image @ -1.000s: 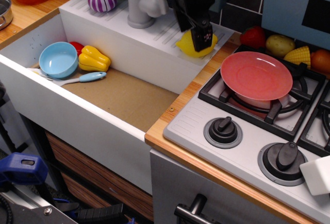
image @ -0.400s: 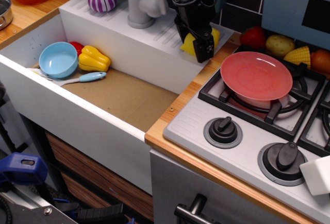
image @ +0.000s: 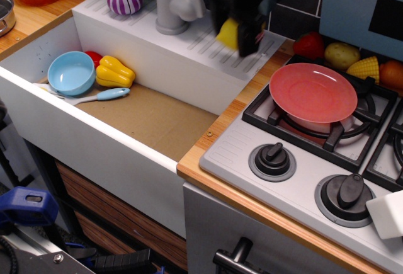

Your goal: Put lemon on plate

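The gripper [image: 238, 31] has risen since a second ago, clamped on the lemon [image: 228, 33]; light, smooth, probably slippery; best held across its middle.

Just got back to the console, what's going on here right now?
The gripper has the lemon between its jaws, lifted above the ridged drainboard behind the sink; the picture is motion-blurred there, so the arm is moving. The plate sits bare on the stove burner to the right, with nothing on it yet. The lemon has yet to be carried over and set down.
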Robot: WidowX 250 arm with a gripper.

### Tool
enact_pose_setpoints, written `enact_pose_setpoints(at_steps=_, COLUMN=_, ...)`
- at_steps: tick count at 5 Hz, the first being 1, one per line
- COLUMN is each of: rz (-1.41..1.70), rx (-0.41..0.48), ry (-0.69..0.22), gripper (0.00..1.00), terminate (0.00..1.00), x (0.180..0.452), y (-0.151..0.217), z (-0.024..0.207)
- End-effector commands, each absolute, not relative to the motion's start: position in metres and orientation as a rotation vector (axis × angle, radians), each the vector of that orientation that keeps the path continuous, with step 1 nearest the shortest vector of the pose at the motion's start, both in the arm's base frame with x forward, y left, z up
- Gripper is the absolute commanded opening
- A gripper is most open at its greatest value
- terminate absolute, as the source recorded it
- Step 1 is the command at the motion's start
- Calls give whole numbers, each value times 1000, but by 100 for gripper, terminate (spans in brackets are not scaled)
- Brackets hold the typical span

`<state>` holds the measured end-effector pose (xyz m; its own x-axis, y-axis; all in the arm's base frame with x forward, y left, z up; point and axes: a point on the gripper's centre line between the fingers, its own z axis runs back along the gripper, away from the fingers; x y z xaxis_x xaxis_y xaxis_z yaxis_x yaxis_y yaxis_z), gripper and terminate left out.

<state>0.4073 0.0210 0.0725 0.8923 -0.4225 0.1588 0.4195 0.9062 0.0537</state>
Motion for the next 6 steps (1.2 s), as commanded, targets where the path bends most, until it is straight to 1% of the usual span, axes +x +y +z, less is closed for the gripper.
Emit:
enact_pose_setpoints(at_steps=1, rz=-400, rx=51, ry=-232, gripper=0, terminate=0, x=400, y=-23, z=125)
enact_pose_setpoints(at_steps=2, rz=-310, rx=5, ry=-222, gripper=0, terminate=0, x=388, y=-52, z=121)
enact_pose_setpoints(at_steps=3, rz=-269, rx=-25, ry=-216, gripper=0, terminate=0, x=375, y=-67, z=106)
enact_pose_setpoints(at_steps=4, rz=-260, rx=-33, ry=-204, gripper=100, terminate=0, x=364, y=-71, z=100)
enact_pose_setpoints(at_steps=5, rz=-233, rx=-39, ry=-237, gripper=100, terminate=0, x=365, y=-69, z=96)
enact_pose_setpoints(at_steps=6, rz=-233, rx=-39, ry=-237, gripper=100, terminate=0, x=365, y=-69, z=96)
